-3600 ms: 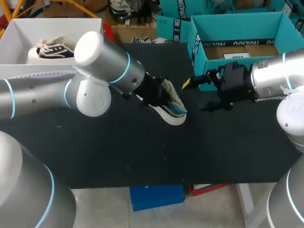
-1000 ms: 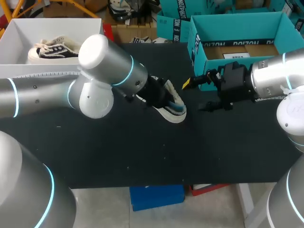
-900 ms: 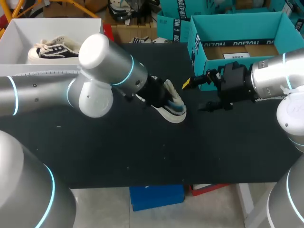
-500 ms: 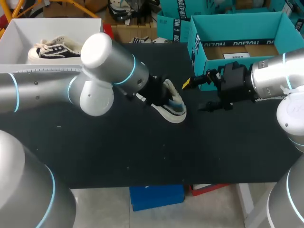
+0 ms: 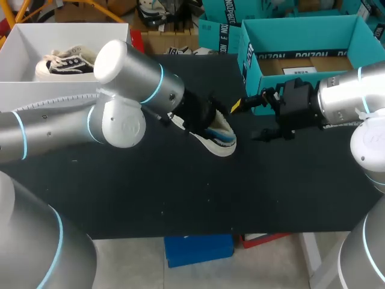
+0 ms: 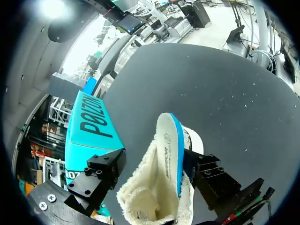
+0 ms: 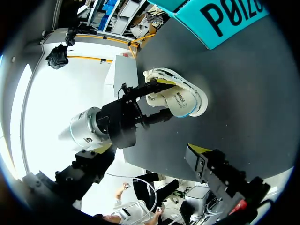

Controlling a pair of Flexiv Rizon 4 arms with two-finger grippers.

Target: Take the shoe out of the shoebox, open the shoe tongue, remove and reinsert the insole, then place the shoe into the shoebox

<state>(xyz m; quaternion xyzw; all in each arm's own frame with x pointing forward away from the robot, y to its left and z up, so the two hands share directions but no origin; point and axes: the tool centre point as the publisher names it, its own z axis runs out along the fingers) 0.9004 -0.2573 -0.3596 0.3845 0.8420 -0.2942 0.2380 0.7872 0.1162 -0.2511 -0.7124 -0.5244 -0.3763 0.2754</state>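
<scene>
Right now shoe (image 5: 219,135) lies on its side mid black table (image 5: 180,192), L gripper (image 6: 151,171) clamped on it, sole vs. upper. Blue-edged insole (image 6: 174,150) w/ dark print shows inside fleecy lining. Teal shoebox (image 5: 295,30), big black lettering on its wall, sits near at far right. R gripper (image 5: 248,122) spread, empty, between shoe & shoebox.

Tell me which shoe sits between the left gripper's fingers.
The cream shoe with the blue-edged insole; the black-and-white shoe lies apart in the white box.
</scene>
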